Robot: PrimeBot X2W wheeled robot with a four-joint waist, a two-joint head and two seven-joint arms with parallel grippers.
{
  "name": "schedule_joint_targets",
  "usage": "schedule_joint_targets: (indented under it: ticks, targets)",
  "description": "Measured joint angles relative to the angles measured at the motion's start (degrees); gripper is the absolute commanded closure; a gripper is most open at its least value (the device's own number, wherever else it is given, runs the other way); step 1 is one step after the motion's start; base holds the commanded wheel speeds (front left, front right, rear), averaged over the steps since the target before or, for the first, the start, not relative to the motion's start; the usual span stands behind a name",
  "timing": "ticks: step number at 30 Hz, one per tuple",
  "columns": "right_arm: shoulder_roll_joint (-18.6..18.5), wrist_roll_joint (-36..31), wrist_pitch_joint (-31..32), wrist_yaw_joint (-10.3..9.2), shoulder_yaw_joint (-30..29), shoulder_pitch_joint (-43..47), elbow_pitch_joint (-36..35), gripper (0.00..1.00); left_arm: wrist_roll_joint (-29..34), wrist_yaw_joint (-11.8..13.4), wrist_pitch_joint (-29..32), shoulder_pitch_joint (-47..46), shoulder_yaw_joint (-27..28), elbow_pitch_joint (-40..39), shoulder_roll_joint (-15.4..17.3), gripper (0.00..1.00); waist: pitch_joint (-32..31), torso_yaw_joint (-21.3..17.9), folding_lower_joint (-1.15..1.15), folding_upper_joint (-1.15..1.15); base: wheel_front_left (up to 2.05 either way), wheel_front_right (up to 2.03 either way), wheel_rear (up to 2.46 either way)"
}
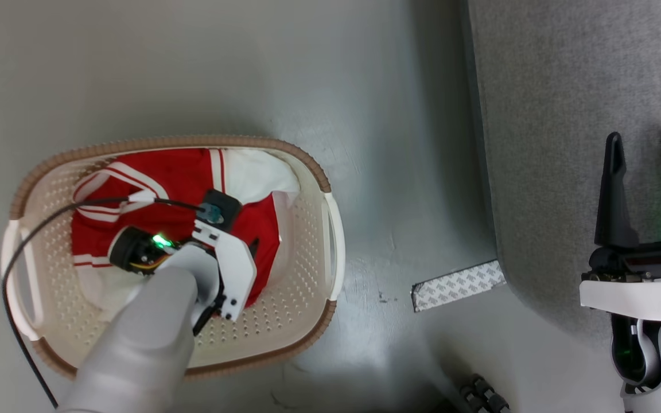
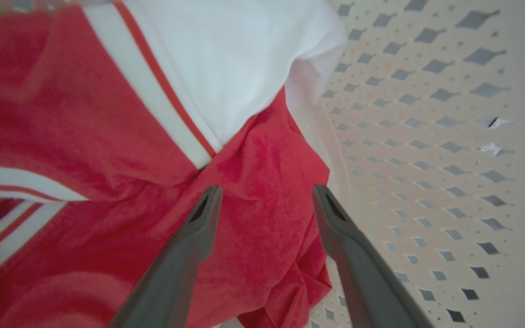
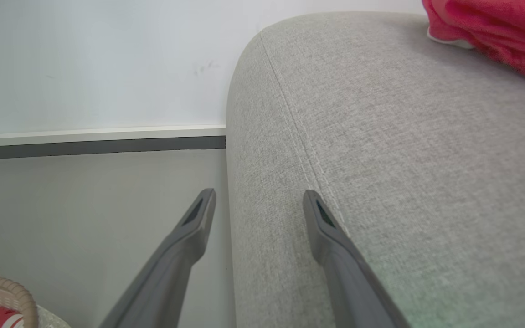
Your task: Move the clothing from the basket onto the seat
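The cream perforated basket (image 1: 307, 275) with a brown rim stands on the floor at the left. Red clothing (image 1: 164, 178) with white stripes and a white panel lies inside it. My left arm reaches down into the basket. In the left wrist view my left gripper (image 2: 265, 193) is open, fingertips just above a red fold (image 2: 262, 182), with nothing between them. My right gripper (image 1: 646, 150) is open over the grey seat (image 1: 537, 143) at the right. In the right wrist view it (image 3: 259, 197) straddles the seat's corner edge (image 3: 381, 136), and a red garment (image 3: 495, 27) lies on the seat farther back.
A patterned grey strip (image 1: 458, 285) lies on the floor by the seat's corner. A black cable (image 1: 38, 229) runs from my left wrist over the basket's rim. Behind the seat is a white wall with a dark skirting (image 3: 98, 146). Bare grey floor (image 1: 388, 172) separates basket and seat.
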Motion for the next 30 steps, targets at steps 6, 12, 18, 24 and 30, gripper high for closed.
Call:
schedule_joint_targets:
  ticks: [6,12,18,24,30]
  targets:
    - [-0.2,0.0,-0.1,-0.19,-0.1,-0.3,-1.6,0.00,-0.3,0.3,-2.5,-3.3,-0.1,2.4,0.7,0.00,3.2,-0.4,-0.01,0.00,0.00,0.00,0.00]
    - [-0.2,-1.0,-0.6,-0.20,-1.1,0.0,-3.1,0.00,-0.2,0.3,-3.8,-5.3,-1.3,5.4,0.7,0.00,5.0,0.0,-0.02,0.00,0.00,0.00,0.00]
    - [-0.2,-2.0,-0.9,-0.27,-1.9,0.7,-4.2,0.00,-0.2,0.2,-4.9,-6.6,-2.7,8.5,-0.7,0.00,5.8,0.8,-0.02,0.00,0.00,0.00,0.00]
    - [-0.3,-2.5,-1.0,-0.29,-2.7,1.4,-5.1,0.00,-0.2,0.2,-6.2,-6.8,-4.3,10.6,-2.1,0.42,6.2,1.4,-0.02,0.00,0.00,0.00,0.00]
    - [-0.3,-2.9,-1.0,-0.29,-3.1,1.8,-5.6,0.00,-0.2,0.1,-7.4,-7.6,-5.8,12.3,-2.5,0.79,6.4,1.6,-0.02,0.00,0.00,0.00,0.00]
